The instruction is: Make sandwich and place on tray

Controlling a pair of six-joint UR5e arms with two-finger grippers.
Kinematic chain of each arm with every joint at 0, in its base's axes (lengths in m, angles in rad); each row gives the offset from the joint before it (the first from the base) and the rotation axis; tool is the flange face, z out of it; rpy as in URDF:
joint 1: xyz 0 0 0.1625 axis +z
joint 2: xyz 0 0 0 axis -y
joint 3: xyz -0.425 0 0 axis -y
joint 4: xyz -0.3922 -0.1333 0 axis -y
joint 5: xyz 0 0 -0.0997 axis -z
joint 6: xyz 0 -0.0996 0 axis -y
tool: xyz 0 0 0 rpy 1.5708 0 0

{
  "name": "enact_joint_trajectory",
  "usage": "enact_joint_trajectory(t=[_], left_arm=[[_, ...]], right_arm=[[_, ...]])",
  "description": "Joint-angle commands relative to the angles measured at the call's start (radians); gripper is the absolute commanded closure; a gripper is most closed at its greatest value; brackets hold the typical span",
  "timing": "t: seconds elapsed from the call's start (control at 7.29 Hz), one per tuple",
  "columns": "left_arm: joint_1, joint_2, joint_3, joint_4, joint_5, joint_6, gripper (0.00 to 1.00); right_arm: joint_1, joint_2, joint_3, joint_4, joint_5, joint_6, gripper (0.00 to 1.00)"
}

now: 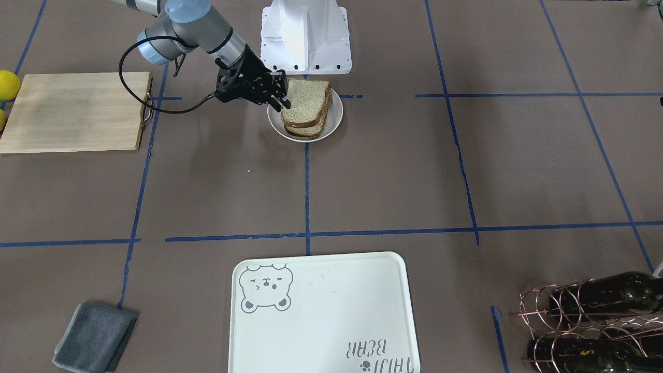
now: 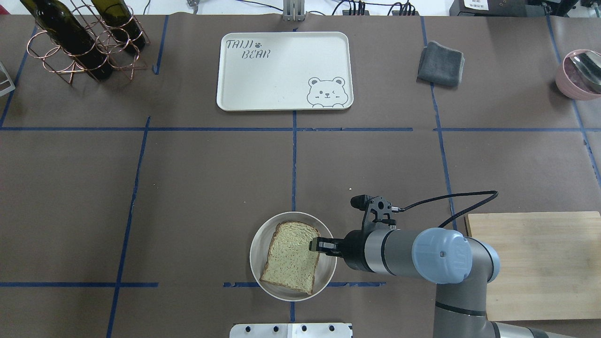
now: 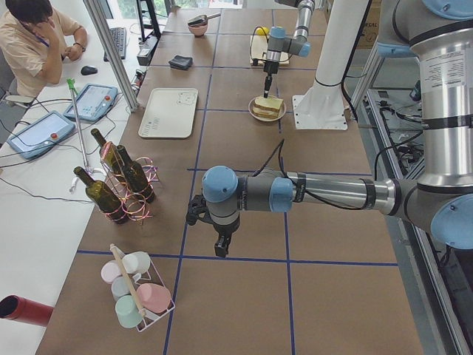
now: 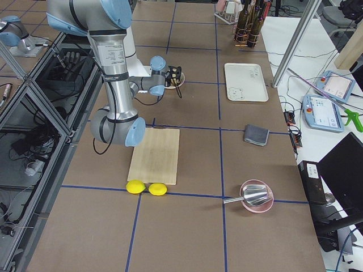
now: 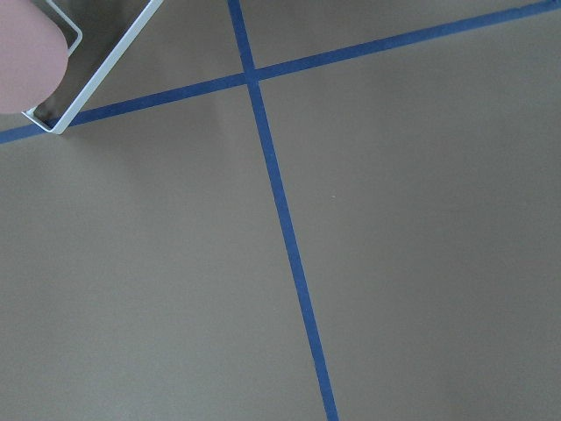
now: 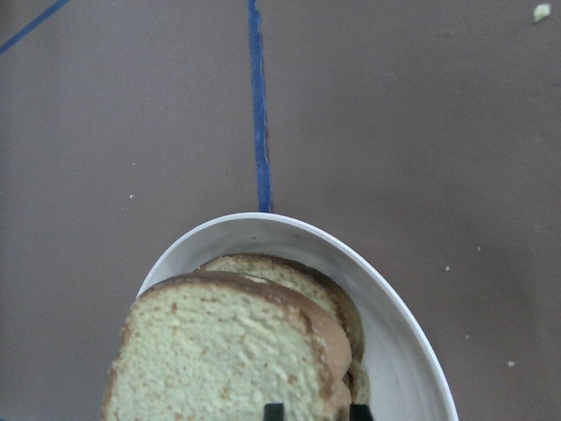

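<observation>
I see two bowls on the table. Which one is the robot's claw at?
The white bowl holding the sandwich; the right gripper is at it. The pink bowl holds a metal scoop.

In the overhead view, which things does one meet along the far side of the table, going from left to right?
two dark wine bottles → white tray → folded grey cloth → pink bowl
</observation>
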State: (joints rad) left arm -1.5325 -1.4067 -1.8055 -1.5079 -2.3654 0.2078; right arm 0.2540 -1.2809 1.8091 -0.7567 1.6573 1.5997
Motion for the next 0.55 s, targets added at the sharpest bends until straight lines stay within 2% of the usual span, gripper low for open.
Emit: enact_joint_trajectory(t=[0.0, 0.27, 0.41], left_arm=[[0.0, 0.0, 0.0, 0.0, 0.0, 0.001, 0.0], [0.0, 0.0, -0.003, -0.002, 0.0, 0.001, 0.0], [0.0, 0.0, -0.008, -0.005, 0.0, 0.002, 0.0]], right_arm=[[0.095, 0.003, 0.028, -0.069, 0.135, -0.006, 0.0], [0.21, 0.014, 0.044, -0.177, 0.269, -0.047, 0.0], [0.27, 0.012, 0.044, -0.243, 0.335, -0.148, 0.0]])
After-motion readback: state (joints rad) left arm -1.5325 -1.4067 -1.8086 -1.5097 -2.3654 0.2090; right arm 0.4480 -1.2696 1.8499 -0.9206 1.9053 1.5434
